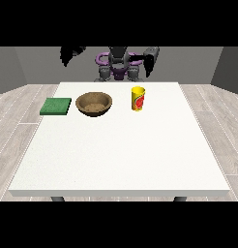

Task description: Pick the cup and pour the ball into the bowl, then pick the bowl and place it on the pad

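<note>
**Nothing picked up: cup, bowl and pad sit in a row on the table**

You have the yellow cup (138,99) standing upright at the right of the row, the brown bowl (94,104) just to its left and the green pad (56,106) beyond that, near the table's (121,160) left edge. All three sit apart from one another, well towards the robot's side. The ball is not visible from here; it is probably inside the cup.

Both hands are raised above the far edge, touching nothing. The hand at the view's left (71,53) looks spread, with fingers fanning downward. The hand at the view's right (150,64) hangs as a dark block, and I cannot tell how its fingers lie.

Watch these risks:
- The cup is tall, narrow and smooth-sided, so a sideways nudge on approach could tip it and send the ball rolling over the flat white tabletop.
- The bowl is wide but shallow; pouring from too far off could let the ball bounce out.
- The bowl's rounded wall gives little to grip, and the thin, flat square pad may slide if bumped.
</note>
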Available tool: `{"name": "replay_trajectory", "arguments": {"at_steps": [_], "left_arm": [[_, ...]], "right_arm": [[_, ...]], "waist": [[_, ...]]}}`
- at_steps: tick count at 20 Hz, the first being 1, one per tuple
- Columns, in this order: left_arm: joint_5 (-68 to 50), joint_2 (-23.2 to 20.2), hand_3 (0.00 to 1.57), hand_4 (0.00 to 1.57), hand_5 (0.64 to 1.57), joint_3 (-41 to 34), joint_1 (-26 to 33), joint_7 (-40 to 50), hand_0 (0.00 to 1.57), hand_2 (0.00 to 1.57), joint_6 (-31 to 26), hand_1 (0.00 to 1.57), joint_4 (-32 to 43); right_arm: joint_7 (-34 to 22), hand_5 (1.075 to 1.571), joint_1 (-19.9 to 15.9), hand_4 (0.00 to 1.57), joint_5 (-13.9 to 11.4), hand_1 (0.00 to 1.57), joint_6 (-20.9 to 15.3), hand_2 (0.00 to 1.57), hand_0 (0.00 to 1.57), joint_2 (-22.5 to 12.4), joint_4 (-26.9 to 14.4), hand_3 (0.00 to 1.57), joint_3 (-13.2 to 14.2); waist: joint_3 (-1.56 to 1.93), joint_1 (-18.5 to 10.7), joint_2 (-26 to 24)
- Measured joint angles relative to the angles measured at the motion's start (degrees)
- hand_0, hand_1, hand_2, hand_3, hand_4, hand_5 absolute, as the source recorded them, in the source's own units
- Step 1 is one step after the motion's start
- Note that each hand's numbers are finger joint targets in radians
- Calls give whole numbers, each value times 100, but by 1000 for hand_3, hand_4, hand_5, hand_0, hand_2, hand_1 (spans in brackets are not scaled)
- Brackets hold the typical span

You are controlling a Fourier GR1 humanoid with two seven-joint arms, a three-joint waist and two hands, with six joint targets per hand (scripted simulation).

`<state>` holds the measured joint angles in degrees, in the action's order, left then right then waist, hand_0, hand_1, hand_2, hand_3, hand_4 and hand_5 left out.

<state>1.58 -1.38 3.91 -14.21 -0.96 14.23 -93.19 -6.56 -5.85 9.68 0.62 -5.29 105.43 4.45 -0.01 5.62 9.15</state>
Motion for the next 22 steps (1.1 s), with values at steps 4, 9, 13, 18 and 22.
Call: {"name": "replay_trajectory", "arguments": {"at_steps": [4,9,13,18,22], "left_arm": [[-72,-19,0,246,1475,-140,44,-839,0,0,-203,0,664],[-227,-120,0,0,1441,-479,-257,-1517,0,0,-467,0,1736],[-286,-164,0,162,1432,-673,-532,-1832,0,0,-608,0,2565],[-299,-118,0,183,1423,-875,-832,-2431,0,0,-623,0,3512],[-304,-95,0,645,1535,-1033,-1076,-2954,0,0,-599,0,4192]], "right_arm": [[324,1555,-103,676,172,0,215,0,0,-164,-236,0,279],[576,1560,-106,667,266,0,408,0,0,-243,-472,0,410],[672,1562,-84,672,381,0,608,0,0,-380,-770,0,580],[681,1564,-180,675,543,0,775,0,0,-578,-1032,0,819],[645,1566,-354,681,620,0,825,0,0,-676,-1142,0,906]], "waist": [[-1,34,329],[-1,113,405],[-1,147,281],[-2,188,248],[6,201,301]]}}
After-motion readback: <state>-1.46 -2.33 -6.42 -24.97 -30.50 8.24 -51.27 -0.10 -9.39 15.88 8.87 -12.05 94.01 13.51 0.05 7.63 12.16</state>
